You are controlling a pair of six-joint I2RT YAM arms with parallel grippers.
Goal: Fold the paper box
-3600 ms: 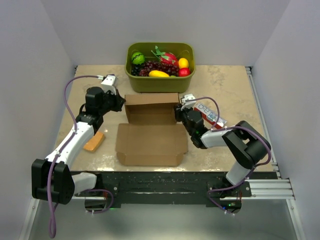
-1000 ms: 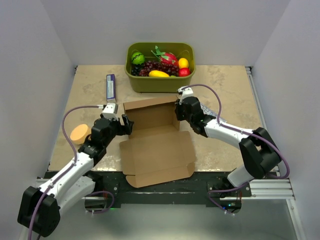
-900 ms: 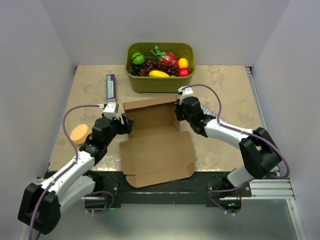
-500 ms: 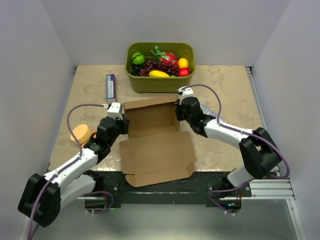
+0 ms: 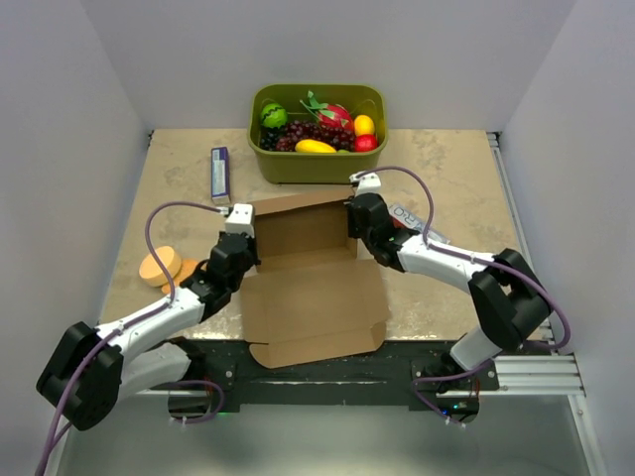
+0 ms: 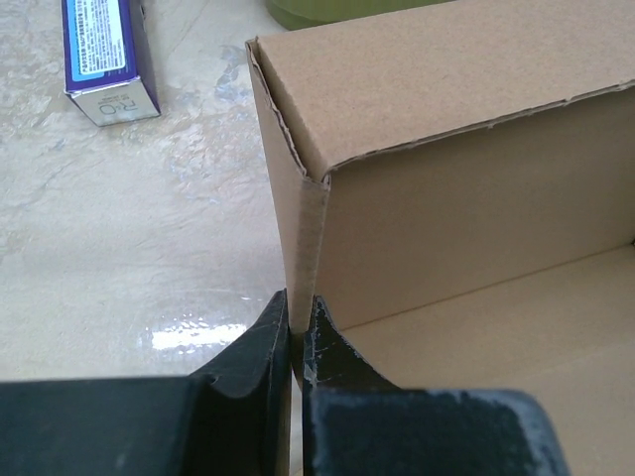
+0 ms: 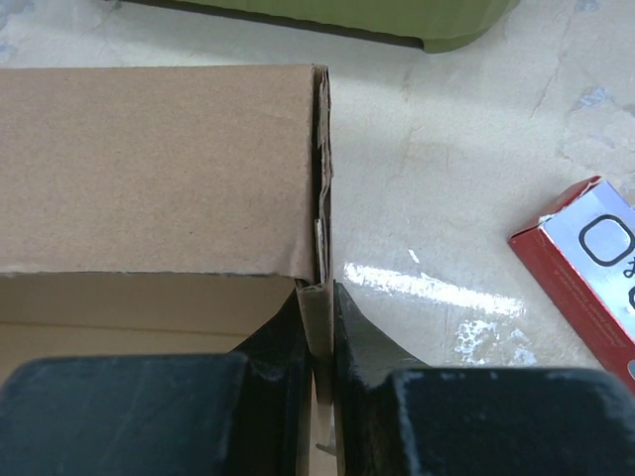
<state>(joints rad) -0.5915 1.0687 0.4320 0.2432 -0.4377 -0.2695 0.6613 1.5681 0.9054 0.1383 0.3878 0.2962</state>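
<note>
The paper box [image 5: 308, 278] is brown cardboard in the middle of the table. Its back half stands up as a shallow tray, and its lid panel lies flat toward the near edge. My left gripper [image 5: 244, 238] is shut on the box's left side wall [image 6: 304, 248]. My right gripper [image 5: 355, 220] is shut on the box's right side wall [image 7: 319, 307]. In each wrist view the black fingers [image 6: 253, 347] [image 7: 362, 342] pinch the thin cardboard edge between them. The box's upright back wall [image 6: 446, 89] [image 7: 159, 169] fills much of both wrist views.
An olive-green tub [image 5: 317, 164] of fruit stands just behind the box. A blue carton [image 5: 219, 172] lies at the back left, also in the left wrist view [image 6: 104, 50]. A red-and-white carton [image 5: 417, 226] [image 7: 585, 268] lies right of the box. An orange disc [image 5: 160, 266] lies at left.
My left arm moved down along the box's left wall and closed on it. The box shifted slightly. My right gripper kept its hold on the right wall.
</note>
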